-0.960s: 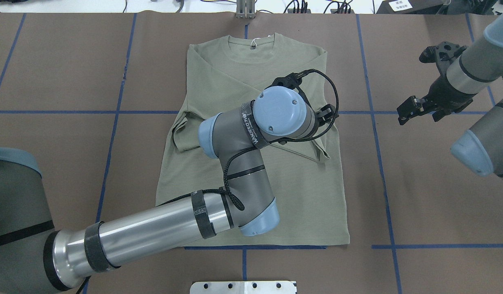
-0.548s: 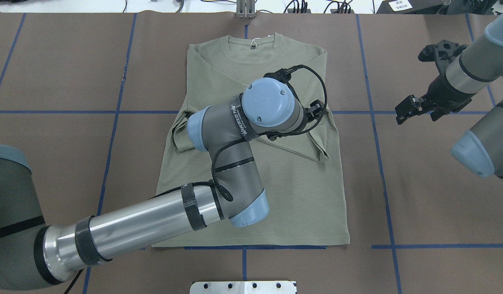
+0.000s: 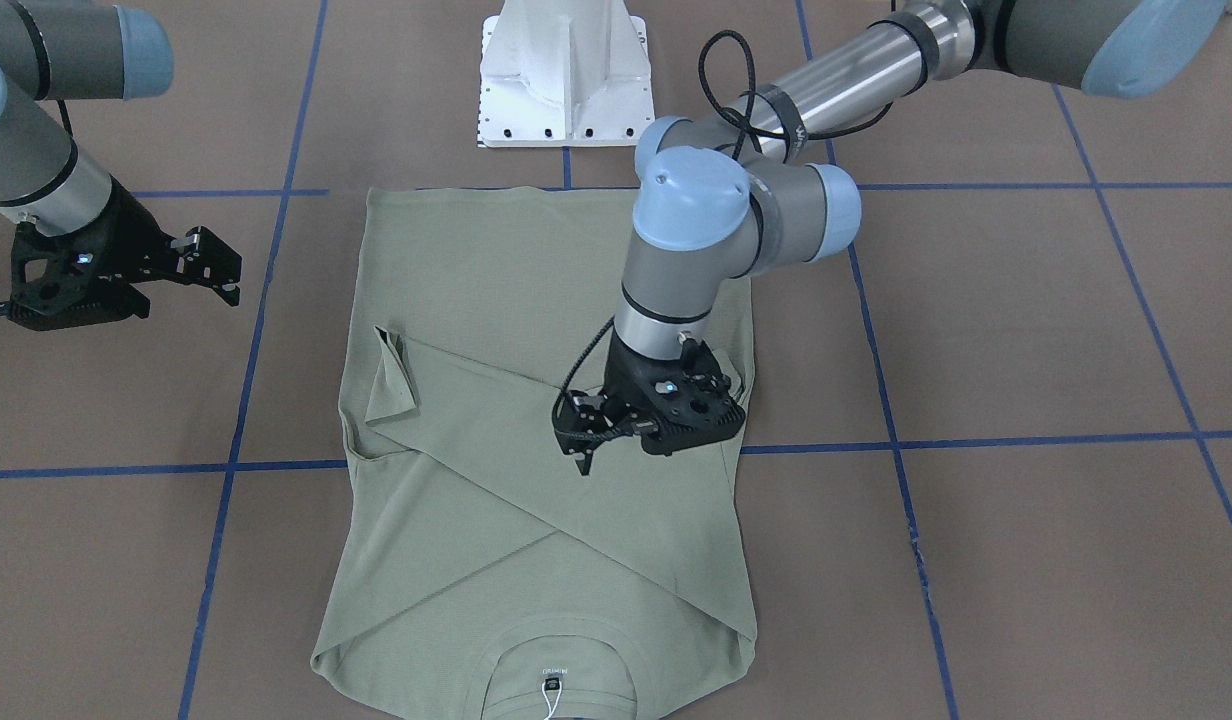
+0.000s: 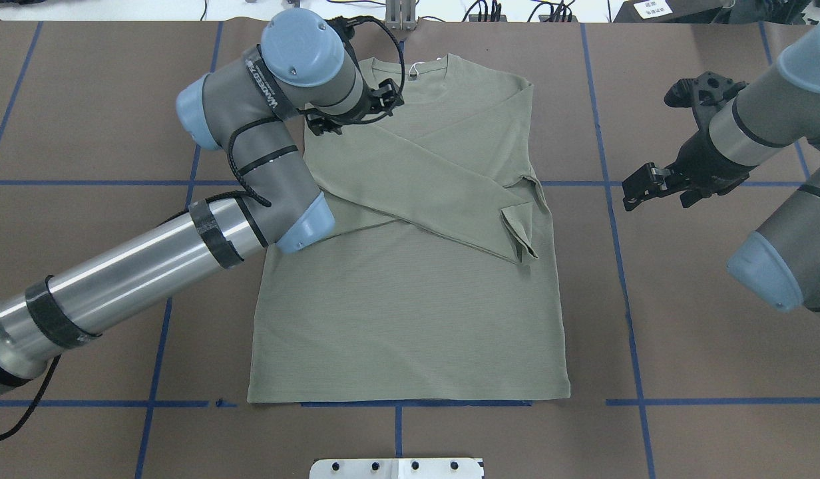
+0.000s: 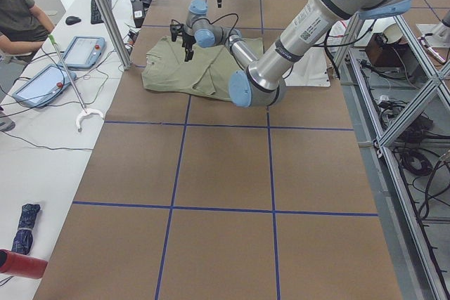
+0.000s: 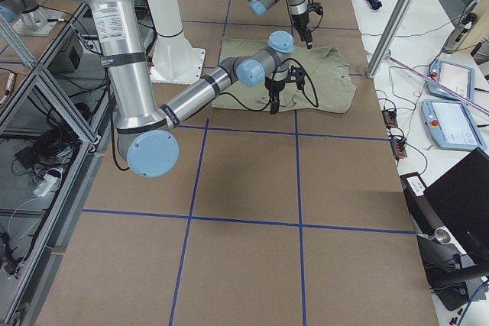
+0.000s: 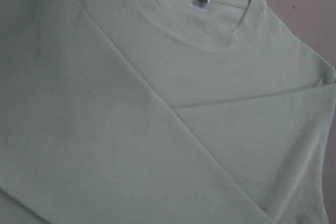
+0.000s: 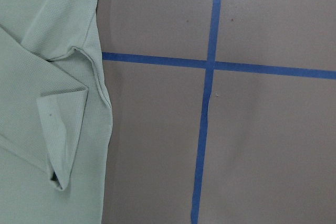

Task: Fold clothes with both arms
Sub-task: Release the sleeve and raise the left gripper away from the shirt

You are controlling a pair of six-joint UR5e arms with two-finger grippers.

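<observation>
Shirt (image 4: 410, 319) flat mid-table (image 4: 683, 332), one sleeve (image 4: 436, 193) crossed over the chest
Left gripper (image 4: 357, 113) hovers over a shoulder (open); right gripper (image 4: 639, 189) hangs beside the shirt, parted, empty; the upturned cuff (image 4: 520, 229) could catch a finger and skew the fold

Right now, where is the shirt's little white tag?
In the overhead view, the white tag hangs at the neckline of the shirt, top centre of the picture.
</observation>
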